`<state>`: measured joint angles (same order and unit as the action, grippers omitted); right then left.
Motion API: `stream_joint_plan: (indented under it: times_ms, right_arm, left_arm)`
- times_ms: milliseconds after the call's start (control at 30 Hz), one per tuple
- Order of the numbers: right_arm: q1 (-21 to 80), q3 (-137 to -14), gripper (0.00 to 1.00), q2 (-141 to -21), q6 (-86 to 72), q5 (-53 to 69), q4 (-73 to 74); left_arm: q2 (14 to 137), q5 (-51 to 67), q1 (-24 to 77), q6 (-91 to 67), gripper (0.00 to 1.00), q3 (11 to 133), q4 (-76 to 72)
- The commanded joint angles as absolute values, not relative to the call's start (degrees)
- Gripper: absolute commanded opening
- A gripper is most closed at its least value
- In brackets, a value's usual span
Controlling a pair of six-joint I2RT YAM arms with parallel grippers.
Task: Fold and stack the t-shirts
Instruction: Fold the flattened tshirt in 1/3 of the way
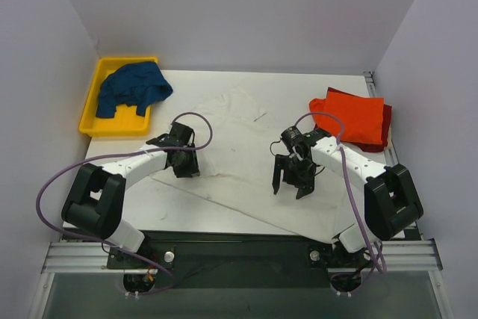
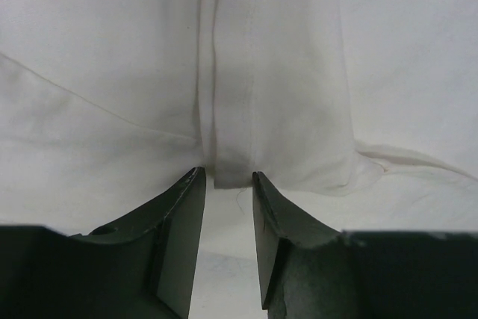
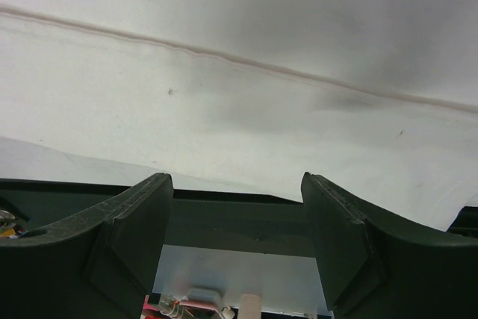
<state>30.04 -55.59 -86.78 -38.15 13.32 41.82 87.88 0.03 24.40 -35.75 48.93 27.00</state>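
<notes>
To fold it, the hem of the off-white t-shirt (image 1: 237,141) is being straddled by the slightly parted left gripper (image 2: 228,177), the right gripper (image 3: 237,184) being held spread.

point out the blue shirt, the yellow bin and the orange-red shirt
blue shirt (image 1: 134,84), top view, middle of the bunched cloth
yellow bin (image 1: 119,124), top view, bare front part
orange-red shirt (image 1: 355,117), top view, centre of the top layer

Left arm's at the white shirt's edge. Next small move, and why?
Probably ease the left gripper forward and close on the white shirt's seam fold: it lies just ahead of the open jaws, ungripped. Right gripper hangs open.
</notes>
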Motion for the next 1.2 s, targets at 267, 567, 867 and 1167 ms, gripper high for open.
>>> stream_joint_plan:
  times_ms: [267, 567, 867, 1167]
  right_arm:
    - [29.7, -57.2, 0.71, -85.2, -38.1, 11.8, 45.5]
    - [29.1, -57.0, 0.71, -84.6, -38.1, 11.5, 46.0]
    - [28.0, -56.3, 0.71, -83.6, -37.9, 11.1, 46.8]
    - [26.1, -55.3, 0.71, -82.5, -37.4, 11.0, 47.5]
  left_arm:
    - [89.2, -0.5, 26.0, -34.6, 0.15, 54.6, 25.8]
    - [94.0, 2.1, 28.3, -33.0, 0.0, 60.2, 24.8]
    - [100.5, 3.2, 31.2, -30.7, 0.0, 69.3, 27.1]
    - [106.8, 5.4, 33.2, -28.8, 0.0, 76.9, 29.2]
